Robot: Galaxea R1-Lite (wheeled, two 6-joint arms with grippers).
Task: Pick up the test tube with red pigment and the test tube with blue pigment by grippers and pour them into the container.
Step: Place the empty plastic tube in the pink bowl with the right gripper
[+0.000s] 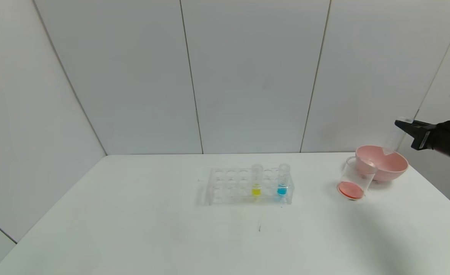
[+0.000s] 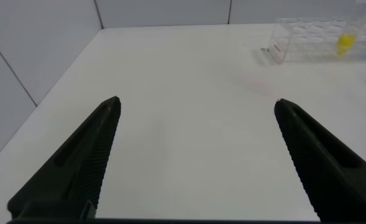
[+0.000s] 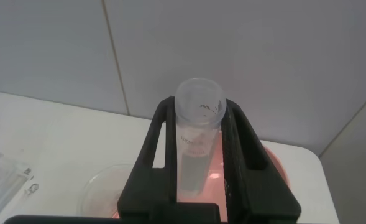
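**Red-pigment tube held empty above the pink bowl**

Test tube with red pigment (image 1: 395, 138) shows in the head view near the worktop's far right corner, clamped in the right gripper (image 1: 402, 125) and hanging above the pink bowl (image 1: 382, 163); it looks drained and clear. Just beside the bowl, towards the middle of the worktop, stands the container (image 1: 355, 179) with a layer of orange-red liquid at its bottom. Around the centre of the worktop (image 1: 133, 229) sits the clear tube rack (image 1: 250, 186), holding the yellow tube (image 1: 256, 179) and, nearer the rack's right end, the test tube with blue pigment (image 1: 283, 179), both upright.

Left wrist view: the left gripper (image 2: 195, 155) hovers over bare worktop with its fingers spread wide, holding nothing. The rack lies well apart from it, with the yellow tube visible inside.

Right wrist view: the right gripper's black fingers (image 3: 155, 155) press on either side of the clear tube, mouth towards the camera. Below it the bowl's pink inside and the container's rim show.
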